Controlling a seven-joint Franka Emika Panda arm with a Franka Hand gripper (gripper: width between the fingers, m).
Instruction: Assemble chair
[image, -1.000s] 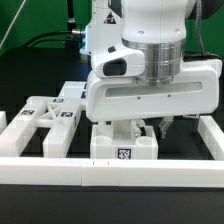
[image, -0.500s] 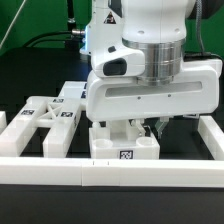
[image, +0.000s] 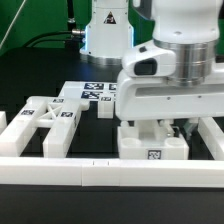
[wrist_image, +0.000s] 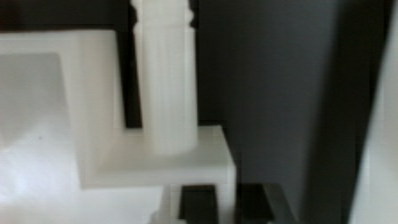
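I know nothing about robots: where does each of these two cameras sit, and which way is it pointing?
Exterior view: off the arm, low outside the front border rail, facing across the table toward the robot's base; the arm fills the exterior view's right.
Wrist view: on the wrist, looking along the gripper at a white block and upright peg; only two dark fingertips show.
Shared: probably that white block, tagged, under the gripper.

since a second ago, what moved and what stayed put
The hand and the notched block under it slid together toward the exterior view's right, uncovering the marker board behind. Whether the hand grips the block is not visible. The X-braced frame stayed put.
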